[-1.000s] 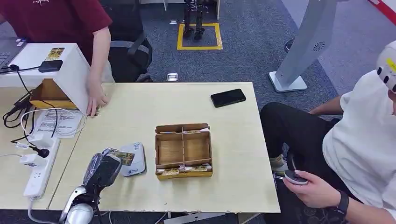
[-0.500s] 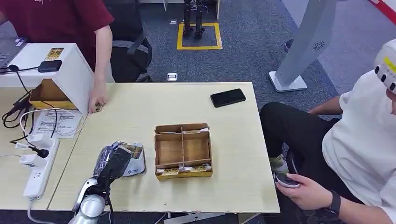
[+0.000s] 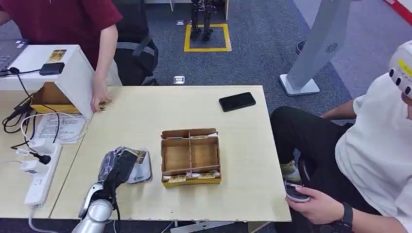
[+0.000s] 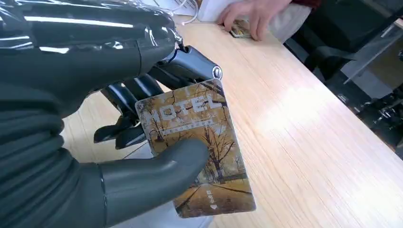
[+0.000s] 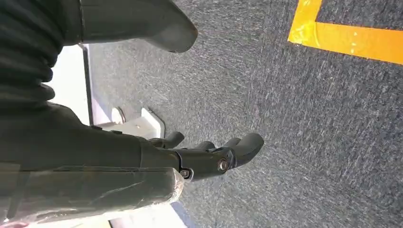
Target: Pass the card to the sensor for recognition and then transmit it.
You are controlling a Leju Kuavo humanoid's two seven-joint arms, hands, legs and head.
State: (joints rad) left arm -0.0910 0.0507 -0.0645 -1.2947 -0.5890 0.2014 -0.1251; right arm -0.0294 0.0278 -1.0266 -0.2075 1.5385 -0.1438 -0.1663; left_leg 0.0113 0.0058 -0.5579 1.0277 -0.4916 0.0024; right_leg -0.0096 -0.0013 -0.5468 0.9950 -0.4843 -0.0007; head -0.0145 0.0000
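My left hand (image 3: 116, 168) holds a hotel card (image 3: 134, 157) with an autumn-tree print over the white card sensor (image 3: 140, 172) on the wooden table (image 3: 145, 111). In the left wrist view the thumb (image 4: 157, 171) presses the card (image 4: 204, 142) against the dark fingers (image 4: 138, 95), and a bit of the white sensor (image 4: 161, 219) shows beneath it. My right hand (image 5: 209, 156) hangs above grey carpet, its fingers apart and holding nothing.
A wooden divided box (image 3: 190, 156) with cards at its front stands right of the sensor. A black phone (image 3: 237, 101) lies at the far right. A person's hand (image 3: 100, 101) rests on a card by the white box (image 3: 58, 77). Another person (image 3: 369, 155) sits at right. Cables and a power strip (image 3: 41, 177) lie left.
My left hand carried the card rightward and forward until it came over the sensor, then settled slightly. The person's hand at the far left shifted a little; the seated person's hand moved lower.
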